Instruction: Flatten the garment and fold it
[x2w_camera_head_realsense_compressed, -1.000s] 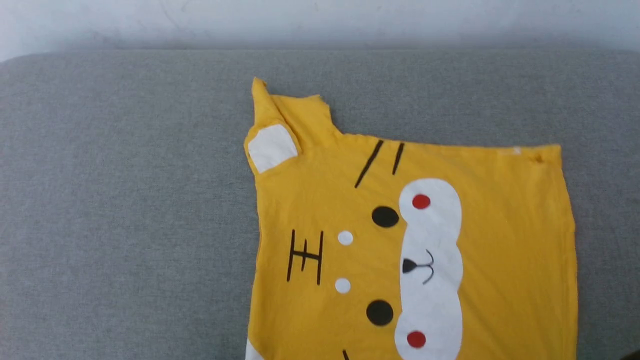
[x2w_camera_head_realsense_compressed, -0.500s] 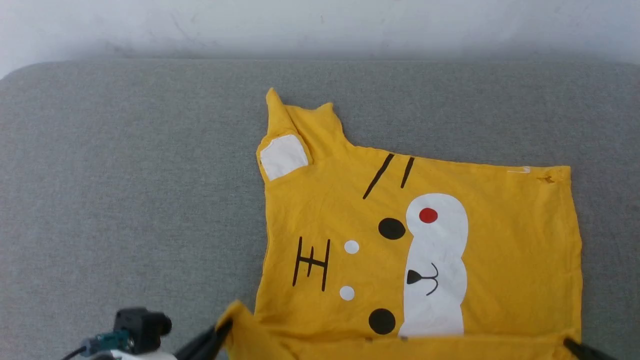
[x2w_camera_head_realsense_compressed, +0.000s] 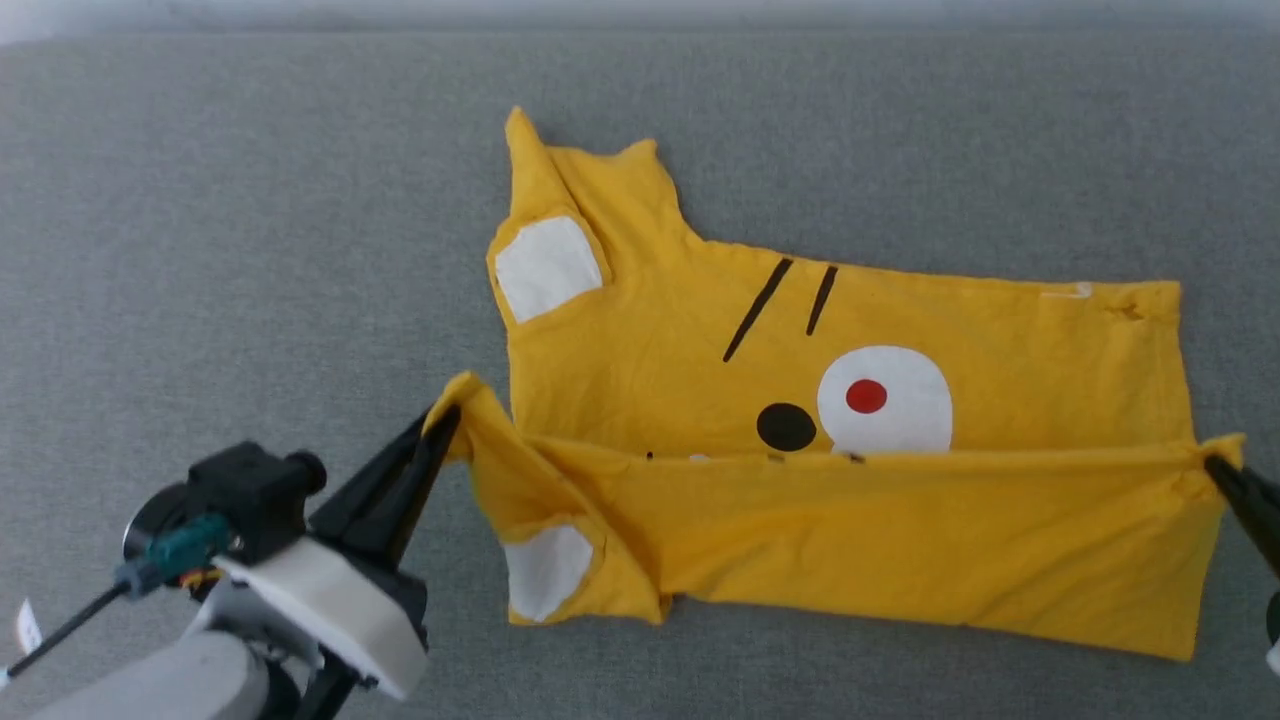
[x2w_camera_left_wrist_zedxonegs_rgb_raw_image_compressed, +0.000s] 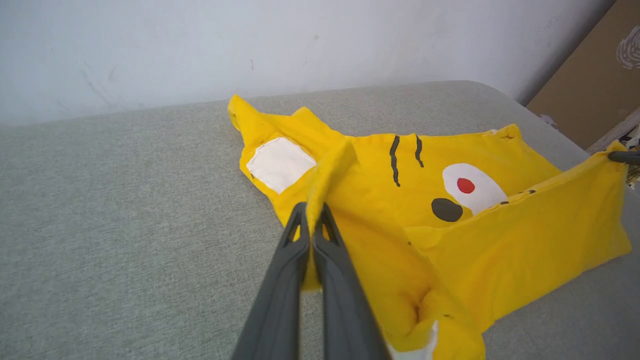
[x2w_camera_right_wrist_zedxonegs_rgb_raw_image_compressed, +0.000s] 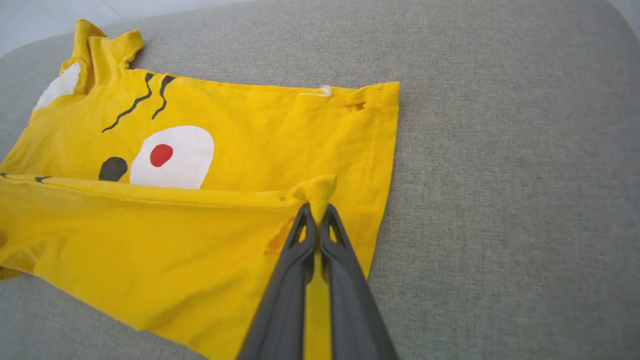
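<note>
Yellow tiger T-shirt lies on the grey fabric surface, right of centre, print side up, collar end to the left. Left gripper has its fingers pressed together on a bunched yellow corner at the left, by the sleeve. Right gripper is likewise clamped on a nub of cloth at the right hem corner. The edge between them is stretched into a taut, raised line across the shirt. Near of that line the cloth drapes down to the surface with the plain yellow back facing up. Far of it the print shows: two black stripes, black eye, red cheek dot on the white muzzle, whose near part is covered by the raised edge. Far sleeve lies rumpled and folded over with a white ear patch. A second white patch sits on the near left corner, which is crumpled. Small dark mark at the far right hem, possibly a hole or a stitch, can't tell. White wall behind the surface, brown board at far right.
</note>
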